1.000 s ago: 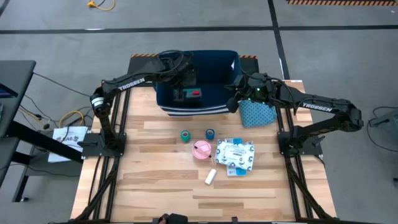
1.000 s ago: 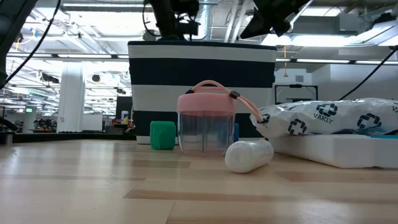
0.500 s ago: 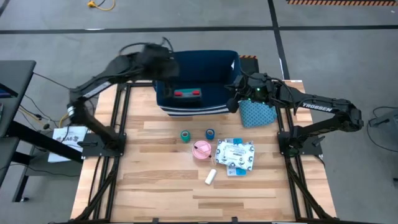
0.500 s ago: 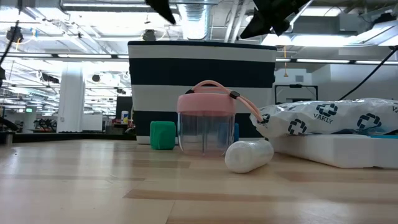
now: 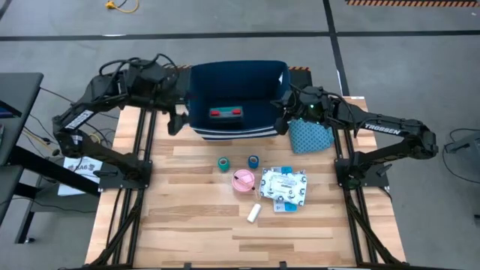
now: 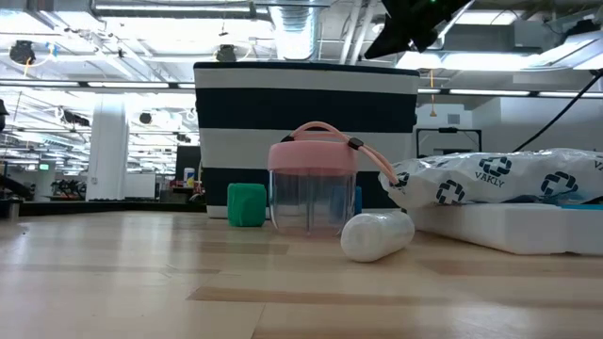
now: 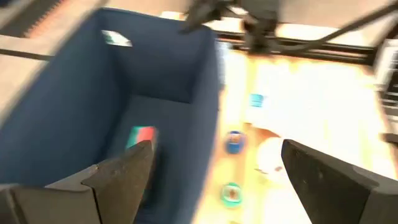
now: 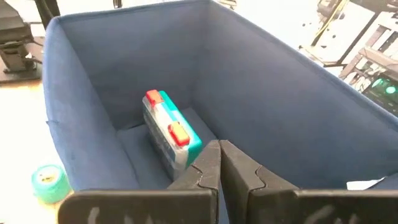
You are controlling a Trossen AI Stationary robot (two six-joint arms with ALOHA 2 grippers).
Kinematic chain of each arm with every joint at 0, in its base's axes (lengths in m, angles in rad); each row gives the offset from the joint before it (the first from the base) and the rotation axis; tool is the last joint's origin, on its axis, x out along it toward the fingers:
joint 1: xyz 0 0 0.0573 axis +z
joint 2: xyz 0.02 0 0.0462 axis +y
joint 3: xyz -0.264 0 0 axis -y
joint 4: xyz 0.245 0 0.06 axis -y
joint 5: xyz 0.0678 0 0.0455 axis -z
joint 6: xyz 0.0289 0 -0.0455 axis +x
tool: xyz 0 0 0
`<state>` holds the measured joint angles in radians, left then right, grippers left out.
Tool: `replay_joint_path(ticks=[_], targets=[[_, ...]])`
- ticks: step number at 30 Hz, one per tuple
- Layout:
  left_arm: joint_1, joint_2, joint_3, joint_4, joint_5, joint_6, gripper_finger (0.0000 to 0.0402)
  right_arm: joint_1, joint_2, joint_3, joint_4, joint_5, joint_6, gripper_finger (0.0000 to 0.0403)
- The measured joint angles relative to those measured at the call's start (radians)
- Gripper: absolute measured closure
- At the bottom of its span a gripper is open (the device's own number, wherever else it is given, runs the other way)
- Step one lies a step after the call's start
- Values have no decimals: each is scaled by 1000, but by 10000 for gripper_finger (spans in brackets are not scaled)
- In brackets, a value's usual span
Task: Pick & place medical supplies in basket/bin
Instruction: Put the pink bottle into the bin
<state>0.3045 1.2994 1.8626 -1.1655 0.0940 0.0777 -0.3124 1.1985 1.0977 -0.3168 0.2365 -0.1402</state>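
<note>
Right pincer [image 8: 219, 163] near navy bin's right side

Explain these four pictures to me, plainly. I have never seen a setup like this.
This is a robot with two dark arms at a wooden table. One picture looks straight down, one looks level across the tabletop, and two come from cameras on the arms' wrists.

The left claw hangs open beside the navy bin, holding nothing. The right claw is shut at the bin's other side, also empty.

Inside the bin lies a red-teal pack. On the table in front of it are a teal tape roll, a blue tape roll, a pink-lidded cup, printed packets and a white tube. A teal dotted cloth lies under the right arm.
</note>
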Motion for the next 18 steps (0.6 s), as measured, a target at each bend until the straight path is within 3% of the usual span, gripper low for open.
replay_joint_path(ticks=[7,13,18], targets=[[-131,47,-1,-32,5,10,54,-13,0,0,-1,0,-3,403],[-174,133,-2,-42,0,43,54,-17,0,0,-3,0,-26,403],[-177,194,-2,-60,97,43,54,-15,0,0,-36,-2,-26,403]])
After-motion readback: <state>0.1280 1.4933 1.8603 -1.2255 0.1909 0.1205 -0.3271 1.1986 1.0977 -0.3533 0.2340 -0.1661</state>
